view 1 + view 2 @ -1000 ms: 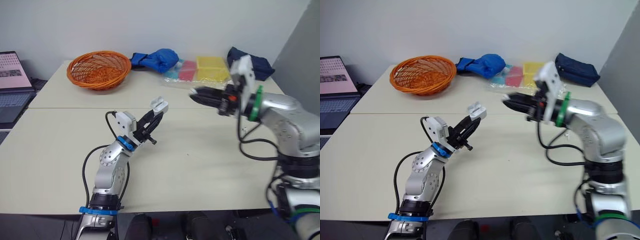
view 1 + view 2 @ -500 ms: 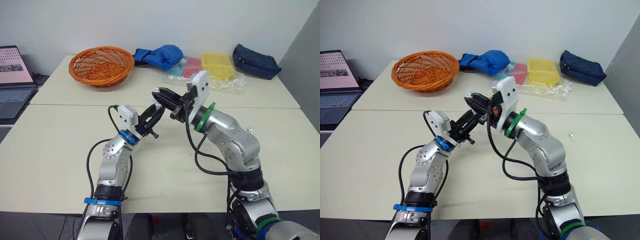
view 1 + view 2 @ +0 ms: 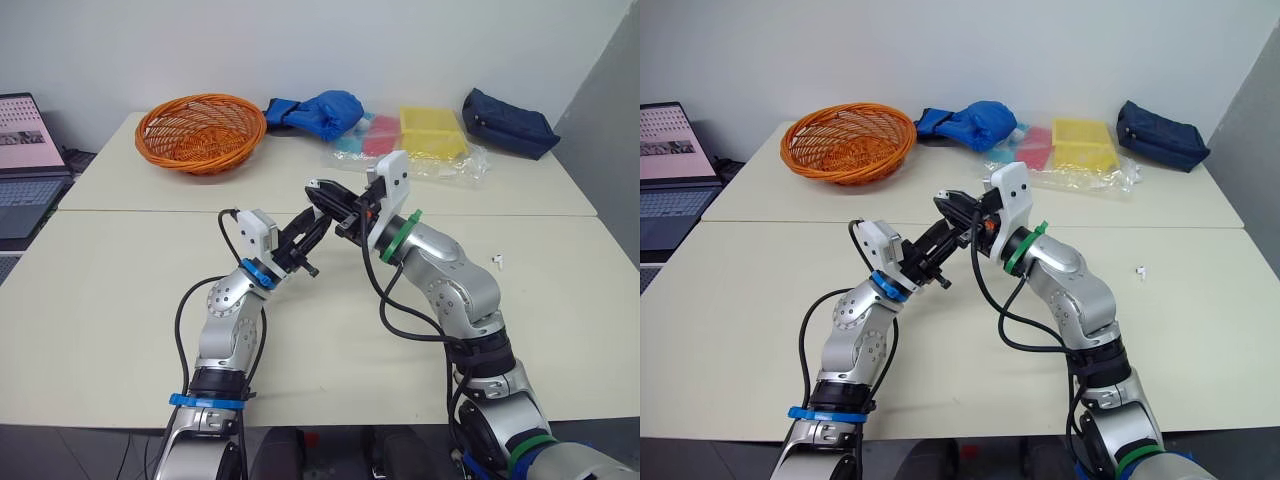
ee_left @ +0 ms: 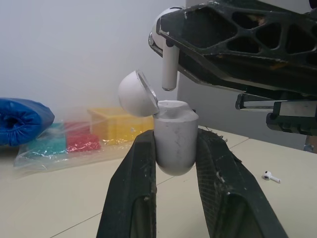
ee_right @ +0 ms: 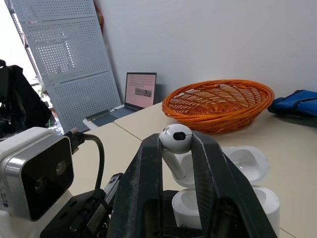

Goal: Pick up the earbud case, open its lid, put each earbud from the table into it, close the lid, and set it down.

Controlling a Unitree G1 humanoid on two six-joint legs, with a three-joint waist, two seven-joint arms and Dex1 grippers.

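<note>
My left gripper (image 3: pixel 308 226) is raised over the middle of the table and is shut on the white earbud case (image 4: pixel 174 136). The case stands upright with its lid (image 4: pixel 136 93) hinged open. My right gripper (image 3: pixel 322 192) reaches in from the right and is shut on a white earbud (image 5: pixel 176 139). That earbud (image 4: pixel 168 64) hangs stem down just above the case's open mouth, not touching it. A second white earbud (image 3: pixel 497 259) lies on the table off to the right.
An orange wicker basket (image 3: pixel 200 130) sits at the back left, with a blue cloth (image 3: pixel 318 112) beside it. Plastic-wrapped yellow and red packets (image 3: pixel 425 140) and a dark blue pouch (image 3: pixel 508 122) lie at the back right. A laptop (image 3: pixel 25 150) stands far left.
My right gripper has swung in from the right with the earbud and now hovers over the open case. The left gripper has kept the case nearly still.
</note>
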